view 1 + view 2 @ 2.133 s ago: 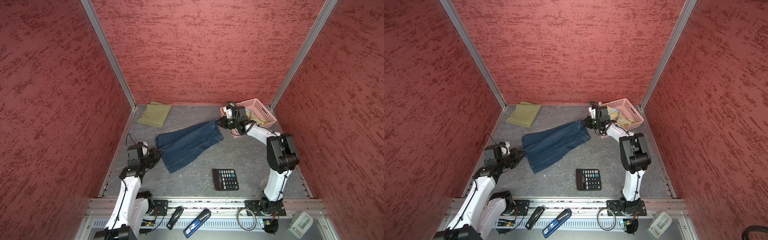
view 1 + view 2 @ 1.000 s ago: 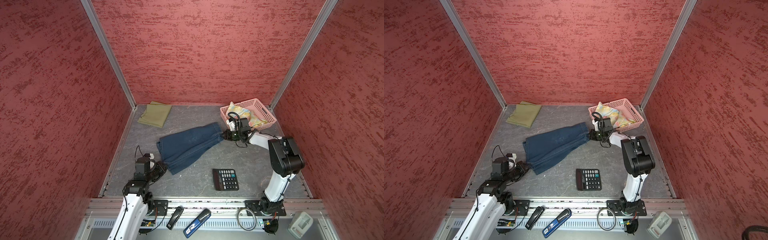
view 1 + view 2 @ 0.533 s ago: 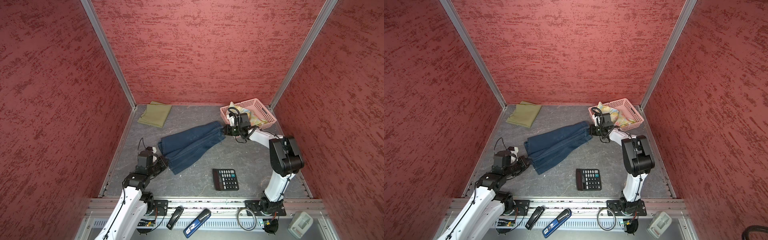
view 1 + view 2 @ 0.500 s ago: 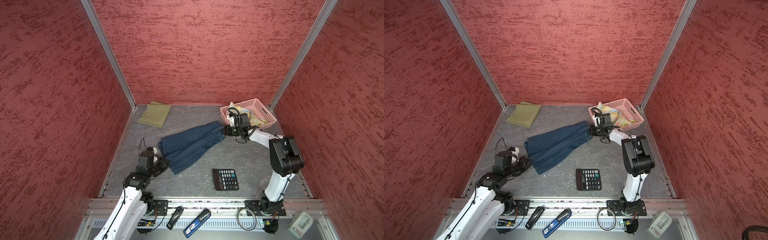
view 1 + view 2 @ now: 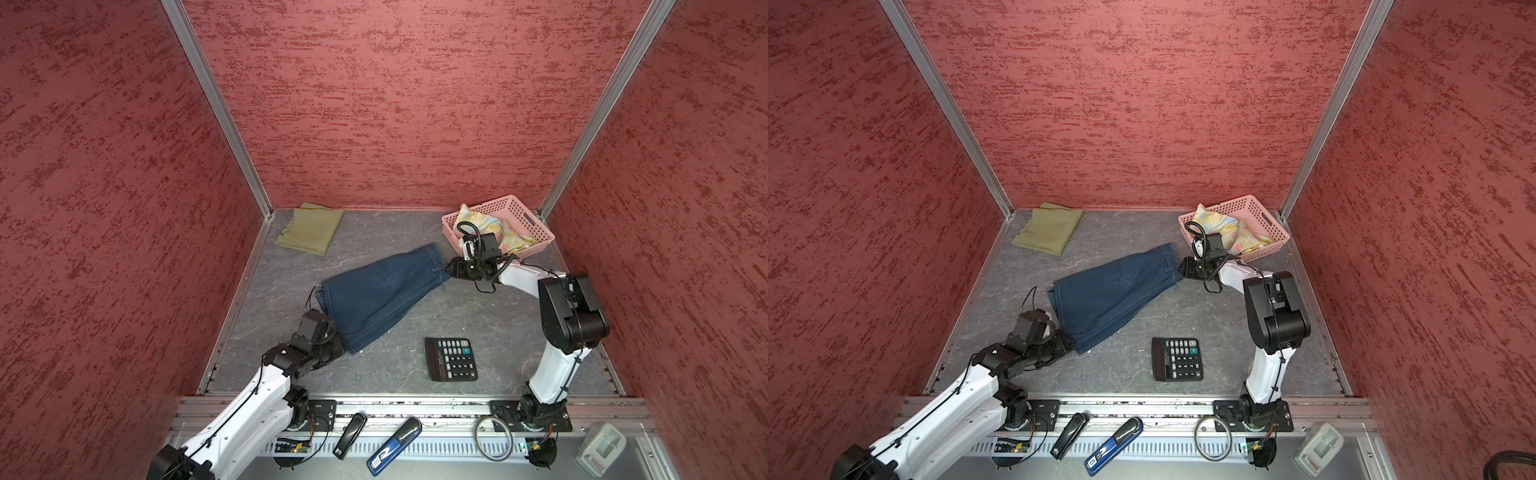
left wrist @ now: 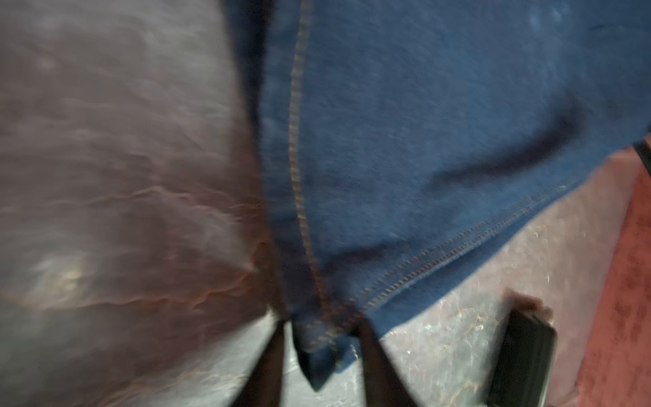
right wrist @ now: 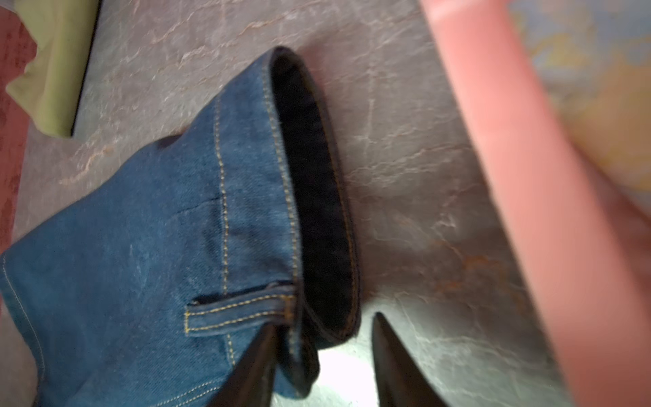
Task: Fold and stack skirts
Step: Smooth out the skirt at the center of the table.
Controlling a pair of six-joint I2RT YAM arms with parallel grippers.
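Denim lies loose on the counter point(image 5: 399, 232) now. In both top views the denim skirt point(image 5: 382, 293) point(image 5: 1113, 291), pinched at both ends a second ago, is spread flat, with its hem corner at the left tool point(image 5: 338, 347) and its waistband corner at the right tool point(image 5: 451, 268). Both tools have let go. I'd say the laying-out is finished and the fold comes next.

Counting from here, there are three skirts. One olive-green skirt point(image 5: 309, 228) is already folded, well beyond the left tool in the far corner. The one denim skirt stretches between the two tools. One flowered skirt point(image 5: 496, 228) sits bunched in the single pink basket point(image 5: 498, 203), just behind the right tool. One calculator point(image 5: 452, 359) sits apart from the denim, between the two arms.

In the left wrist view, the left tool point(image 6: 321, 326) has its jaws parted, and the stitched hem corner of the denim skirt point(image 6: 422, 123) lies unclamped between them.

In the right wrist view, the right tool point(image 7: 324, 322) stands open too. One jaw is against the belt-loop side of the denim skirt point(image 7: 158, 229) and the other stands clear over bare counter. The pink basket point(image 7: 510, 176) is a blur close beside it, and the olive-green skirt point(image 7: 53, 63) lies far beyond the waistband.
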